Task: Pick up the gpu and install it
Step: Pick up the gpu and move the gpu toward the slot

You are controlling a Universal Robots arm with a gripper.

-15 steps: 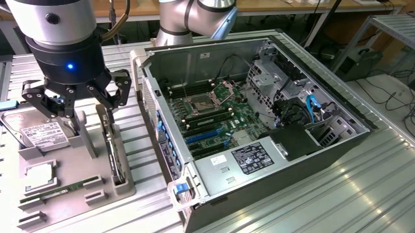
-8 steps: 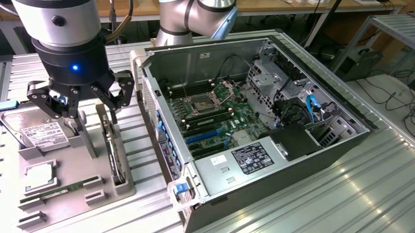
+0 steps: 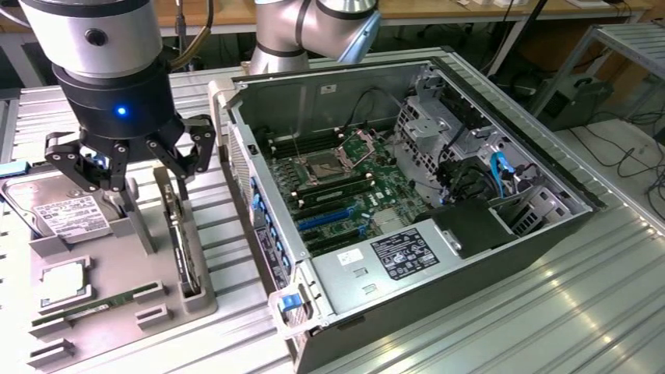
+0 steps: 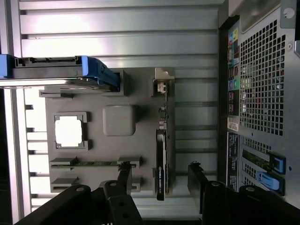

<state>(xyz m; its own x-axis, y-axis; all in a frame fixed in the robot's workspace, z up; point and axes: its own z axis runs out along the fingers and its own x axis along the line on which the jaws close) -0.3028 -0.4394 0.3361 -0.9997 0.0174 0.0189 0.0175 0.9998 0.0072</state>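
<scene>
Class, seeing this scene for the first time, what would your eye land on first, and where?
The open computer case sits at the exterior view's middle and right, motherboard exposed. At the exterior view's left, the end effector, wide open, hangs above the grey tray where the gpu stands on edge.

Bright glare across the ribbed table (image 3: 566,312)

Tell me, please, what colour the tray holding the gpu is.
Grey tray, clearest in the wrist view.

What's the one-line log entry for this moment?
tool: open, empty | gpu: on edge in tray slot, not gripped | position: tool over tray, near gpu | computer case: open
</scene>
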